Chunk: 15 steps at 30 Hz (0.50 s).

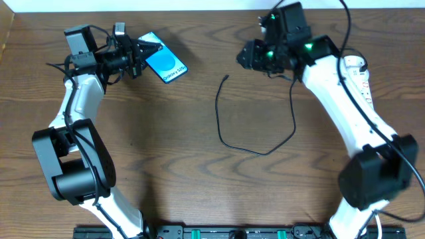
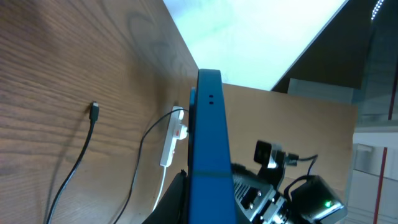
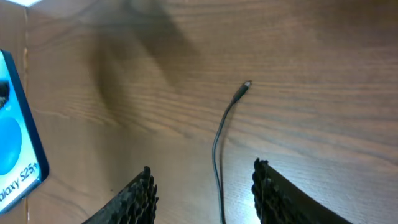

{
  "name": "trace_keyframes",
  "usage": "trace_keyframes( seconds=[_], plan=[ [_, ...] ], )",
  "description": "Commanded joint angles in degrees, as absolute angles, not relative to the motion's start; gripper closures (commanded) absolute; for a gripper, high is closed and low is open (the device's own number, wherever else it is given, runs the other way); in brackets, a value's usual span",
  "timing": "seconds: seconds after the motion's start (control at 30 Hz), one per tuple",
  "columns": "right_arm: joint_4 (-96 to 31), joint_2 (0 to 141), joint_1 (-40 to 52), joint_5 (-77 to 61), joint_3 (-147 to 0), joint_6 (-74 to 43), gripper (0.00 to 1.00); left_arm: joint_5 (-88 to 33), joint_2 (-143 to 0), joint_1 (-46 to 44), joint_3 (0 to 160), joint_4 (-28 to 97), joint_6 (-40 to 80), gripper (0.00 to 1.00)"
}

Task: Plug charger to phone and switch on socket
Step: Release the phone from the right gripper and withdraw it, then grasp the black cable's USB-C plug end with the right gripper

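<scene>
- The left end effector is pinching one short end of the small rectangular smartphone with a cyan-blue screen and dark frame, near the far left of the brown wooden tabletop.
- In the overhead view the smartphone is held at a diagonal with its screen facing up. Its white band with dark lettering is pointing towards the middle of the tabletop.
- In the left wrist view the smartphone is showing edge-on, as a narrow blue strip rising between the dark fingers.
- The smartphone is being held well above the tabletop.
- The right end effector is hovering over the far side of the tabletop, just right of centre, with its two fingers spread wide, gripping nothing.
- The long thin black charger cable is lying loose in a wide loop across the middle of the tabletop.
- Its small plug tip is lying free on the wood, well apart from the smartphone and ahead of the spread fingers.
- The narrow white power strip with small red marks is lying flat beyond the plug tip, with its white cord trailing from one end.
</scene>
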<state>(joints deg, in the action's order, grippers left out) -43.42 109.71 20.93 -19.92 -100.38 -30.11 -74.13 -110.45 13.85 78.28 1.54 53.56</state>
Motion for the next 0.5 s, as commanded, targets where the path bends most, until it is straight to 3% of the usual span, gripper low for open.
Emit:
trace_keyframes(
  seconds=[0.0,0.13,0.47],
  plan=[
    [-42.9,117.9,22.6,-18.4,-103.3,-34.0,0.51,-73.9,-109.6,14.1,79.0,1.3,53.7,0.93],
    [-40.0,123.5,23.5,-21.5,-103.3,-40.4,0.59,-73.8,-109.6,14.0,79.0,3.0,53.7,0.93],
    [-34.3,130.2,23.9,-22.7,-103.3,-49.7,0.66,-72.6,-109.6,14.0,79.0,6.0,53.6,0.93]
  ],
)
